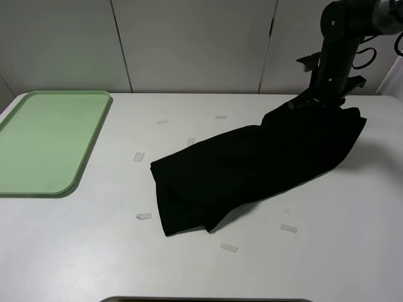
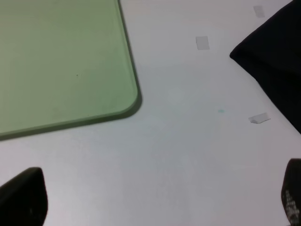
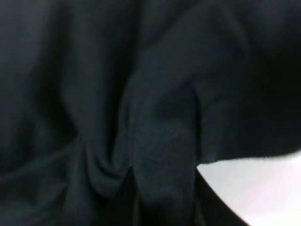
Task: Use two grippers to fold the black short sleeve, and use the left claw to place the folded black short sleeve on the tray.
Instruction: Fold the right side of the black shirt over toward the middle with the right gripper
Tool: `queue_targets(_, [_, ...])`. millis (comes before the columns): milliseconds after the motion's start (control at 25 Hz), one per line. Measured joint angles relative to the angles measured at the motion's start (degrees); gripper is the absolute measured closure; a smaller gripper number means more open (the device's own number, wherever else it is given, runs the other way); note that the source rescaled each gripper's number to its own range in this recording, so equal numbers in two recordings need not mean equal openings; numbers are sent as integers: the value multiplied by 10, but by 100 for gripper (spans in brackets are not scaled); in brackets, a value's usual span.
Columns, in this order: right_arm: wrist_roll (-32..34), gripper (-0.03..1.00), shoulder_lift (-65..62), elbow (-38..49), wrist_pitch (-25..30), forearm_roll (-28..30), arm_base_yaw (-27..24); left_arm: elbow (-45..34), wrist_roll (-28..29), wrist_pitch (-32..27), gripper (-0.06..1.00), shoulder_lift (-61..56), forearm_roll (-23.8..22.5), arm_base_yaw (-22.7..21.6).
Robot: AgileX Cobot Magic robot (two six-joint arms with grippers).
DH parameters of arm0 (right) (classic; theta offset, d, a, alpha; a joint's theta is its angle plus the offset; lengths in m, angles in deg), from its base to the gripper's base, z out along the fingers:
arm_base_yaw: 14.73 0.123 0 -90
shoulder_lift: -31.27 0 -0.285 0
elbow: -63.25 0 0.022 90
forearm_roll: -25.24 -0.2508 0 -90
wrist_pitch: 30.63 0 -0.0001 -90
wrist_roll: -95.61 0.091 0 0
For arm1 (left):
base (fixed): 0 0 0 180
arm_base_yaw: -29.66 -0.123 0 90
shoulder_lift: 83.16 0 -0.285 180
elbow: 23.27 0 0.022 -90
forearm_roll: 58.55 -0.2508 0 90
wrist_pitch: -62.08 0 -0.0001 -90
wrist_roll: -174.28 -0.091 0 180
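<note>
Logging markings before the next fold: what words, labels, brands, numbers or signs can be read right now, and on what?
No text can be read in any view.
Black short sleeve: no print shows, only plain black fabric.
Tray: plain green, no label.
Tape scraps on the table: blank.
Left claw, one finger: faint pale marks, too blurred to tell if they are text.

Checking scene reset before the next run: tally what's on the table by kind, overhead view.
Green tray: 1
Black shirt: 1
White tape marks: 7 showing; the shirt may hide more
Total: 9
</note>
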Motion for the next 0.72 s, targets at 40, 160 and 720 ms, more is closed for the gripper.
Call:
queue_targets(40, [-9, 89, 0, 0, 13, 0, 5, 0, 0, 0, -6, 0, 0, 0])
queue_targets(160, [-27, 89, 0, 0, 24, 3, 15, 0, 0, 0, -6, 0, 0, 0])
queue_targets(720, [7, 89, -34, 0, 29, 98, 73, 0, 0, 0, -6, 0, 0, 0])
